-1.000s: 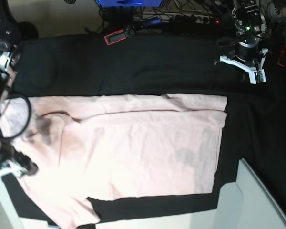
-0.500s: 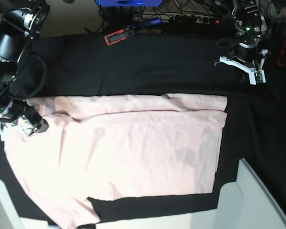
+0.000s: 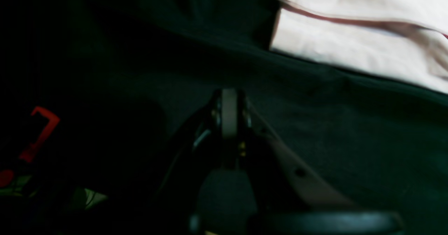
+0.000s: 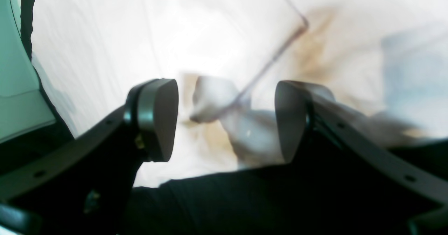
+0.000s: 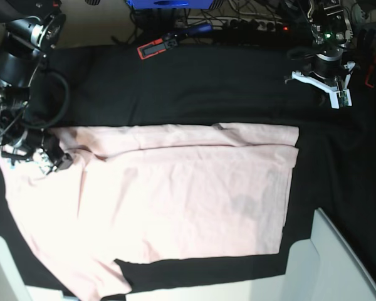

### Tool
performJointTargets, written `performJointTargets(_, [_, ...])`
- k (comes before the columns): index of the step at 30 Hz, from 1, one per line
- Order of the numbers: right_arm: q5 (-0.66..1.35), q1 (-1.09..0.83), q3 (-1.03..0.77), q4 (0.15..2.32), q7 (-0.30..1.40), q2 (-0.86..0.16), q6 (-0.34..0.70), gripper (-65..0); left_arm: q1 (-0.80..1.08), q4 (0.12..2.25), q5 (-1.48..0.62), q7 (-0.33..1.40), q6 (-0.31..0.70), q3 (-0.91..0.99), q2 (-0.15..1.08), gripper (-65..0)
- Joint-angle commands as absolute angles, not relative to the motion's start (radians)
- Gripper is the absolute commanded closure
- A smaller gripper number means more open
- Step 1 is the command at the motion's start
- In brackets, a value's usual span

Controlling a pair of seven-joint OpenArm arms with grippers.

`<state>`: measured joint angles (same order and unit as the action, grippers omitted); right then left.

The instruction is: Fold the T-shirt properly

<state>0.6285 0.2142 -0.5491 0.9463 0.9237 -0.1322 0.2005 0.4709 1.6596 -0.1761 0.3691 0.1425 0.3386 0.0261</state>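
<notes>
One T-shirt lies flat; right fingers spread over it, left fingers pressed together, empty.

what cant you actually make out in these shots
- Pale pink cotton T-shirt, base view: bottom-left corner cut off by the frame edge; any print faces down or is washed out.
- Right wrist view: cloth between the open right gripper is blurred and overexposed.
- Left wrist view: closed left gripper is dark.

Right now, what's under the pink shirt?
A black cloth lies under the shirt and shows all around it. Whatever is beneath the middle of the shirt is covered, so I can't see it.
</notes>
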Motion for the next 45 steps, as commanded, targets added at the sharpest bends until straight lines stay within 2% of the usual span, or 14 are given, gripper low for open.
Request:
performJointTargets(1, [0.644,0.240,-0.547,0.951,0.915,-0.148,0.211,-40.0,0.473,1.675,-0.176,0.344,0.140,0.343,0.036,0.0])
performJointTargets(6, [0.644,0.272,-0.547,0.917,0.915,-0.148,0.211,-39.9,0.481,1.675,-0.176,0.344,0.140,0.343,0.036,0.0])
performJointTargets(8, [0.644,0.278,-0.547,0.917,0.915,-0.148,0.211,-36.9,0.481,1.676,-0.176,0.344,0.140,0.343,0.036,0.0])
performJointTargets(18, [0.644,0.292,-0.547,0.889,0.920,-0.148,0.211,-0.3,0.481,1.676,-0.176,0.344,0.140,0.343,0.036,0.0])
performJointTargets(26, [0.644,0.364,-0.547,0.888,0.958,-0.143,0.203,-0.3,0.481,1.676,-0.176,0.344,0.140,0.343,0.036,0.0])
performJointTargets(30, [0.645,0.403,-0.547,0.888,0.978,-0.140,0.133,-0.3,0.481,1.676,-0.176,0.344,0.140,0.343,0.036,0.0])
performJointTargets(37, [0.645,0.440,-0.544,0.888,0.978,-0.099,0.077,-0.3,0.481,1.676,-0.176,0.344,0.140,0.343,0.035,0.0])
performJointTargets(45, [0.651,0.484,-0.420,0.831,0.917,-0.079,0.077,-0.3,0.481,1.676,-0.176,0.344,0.140,0.343,0.035,0.0])
